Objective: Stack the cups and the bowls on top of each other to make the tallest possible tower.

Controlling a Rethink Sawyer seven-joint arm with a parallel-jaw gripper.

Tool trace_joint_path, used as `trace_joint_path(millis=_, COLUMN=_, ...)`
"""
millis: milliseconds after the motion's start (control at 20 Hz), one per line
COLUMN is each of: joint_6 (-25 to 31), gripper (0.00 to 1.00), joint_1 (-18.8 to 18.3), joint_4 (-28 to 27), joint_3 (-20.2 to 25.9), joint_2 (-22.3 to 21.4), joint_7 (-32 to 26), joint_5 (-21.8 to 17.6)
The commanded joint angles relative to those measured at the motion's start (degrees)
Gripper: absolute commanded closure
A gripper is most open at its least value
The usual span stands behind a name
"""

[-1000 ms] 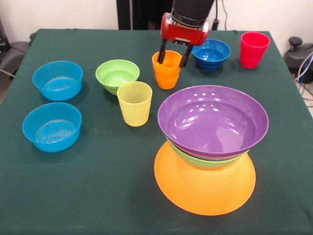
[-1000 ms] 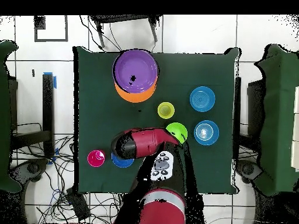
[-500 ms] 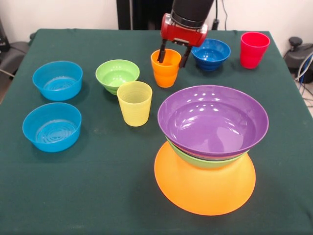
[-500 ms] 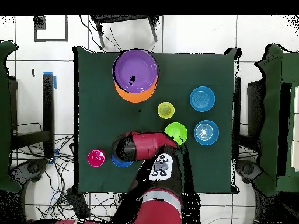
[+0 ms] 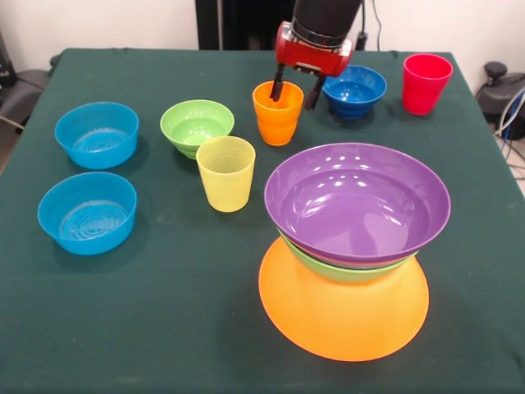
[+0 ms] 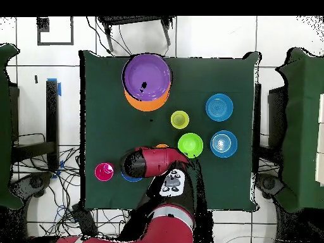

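Orange ribbed cup (image 5: 278,113), upright, its 3 o'clock rim between the open end effector (image 5: 295,85) fingers.

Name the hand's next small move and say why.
Probably close on the orange cup, then carry it toward the purple bowl. The hand straddles the cup's rim, one finger inside and one outside, not yet clamped, and the purple bowl, open side up, tops the tower so far.
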Motion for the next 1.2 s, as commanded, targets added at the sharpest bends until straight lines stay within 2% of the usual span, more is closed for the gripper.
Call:
trace_joint_path(millis=50, joint_6=-3.7, gripper=0.00, joint_1=-0.1, joint_4=3.5, joint_3=5.5, joint_2=1.6, joint_7=10.4, joint_5=3.3)
trace_joint_path(millis=150, joint_6=-4.1, gripper=0.00, joint_1=-1.0, joint_4=3.5, joint_3=6.5, joint_2=1.6, joint_7=9.2, joint_5=3.1)
trace_joint_path(millis=200, joint_6=-4.9, gripper=1.00, joint_1=-1.4, joint_4=3.5, joint_3=6.9, joint_2=1.4, joint_7=8.6, joint_5=2.8)
trace_joint_path(millis=350, joint_6=-6.1, gripper=1.00, joint_1=-1.7, joint_4=3.5, joint_3=7.1, joint_2=1.3, joint_7=8.7, joint_5=2.8)
trace_joint_path(millis=550, joint_6=-8.6, gripper=1.00, joint_1=-0.8, joint_4=0.7, joint_3=5.7, joint_2=3.5, joint_7=8.8, joint_5=2.1)
trace_joint_path(millis=1050, joint_6=-8.1, gripper=1.00, joint_1=-2.7, joint_4=-0.7, joint_3=7.3, joint_2=4.2, joint_7=6.1, joint_5=1.6)
trace_joint_path(millis=1200, joint_6=-5.0, gripper=1.00, joint_1=-2.5, joint_4=-1.0, joint_3=7.0, joint_2=2.7, joint_7=5.5, joint_5=1.9)
